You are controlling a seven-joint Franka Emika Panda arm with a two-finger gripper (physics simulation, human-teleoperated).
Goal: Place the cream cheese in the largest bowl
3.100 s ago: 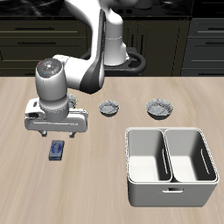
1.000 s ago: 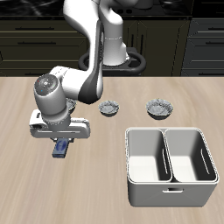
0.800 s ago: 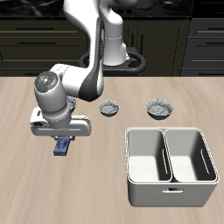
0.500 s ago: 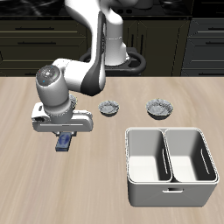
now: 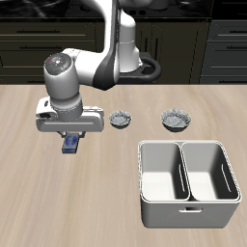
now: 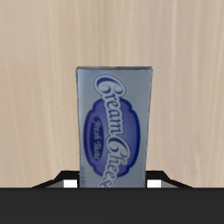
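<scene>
Wooden worktop (image 5: 123, 207) carrying bowls and a bin; the fingers (image 5: 70, 141) are pinching the cream cheese (image 5: 70, 147) by its flat sides above it. Judged light, stiff, slightly slippery.

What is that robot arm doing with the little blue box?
The gripper has picked up the cream cheese, a small blue box, and is holding it just above the wooden table. Its job is to put the box in the largest bowl, the one mostly hidden by the gripper. That bowl is on the left, behind the gripper, and nothing is in it yet. A smaller bowl sits beside it.
</scene>
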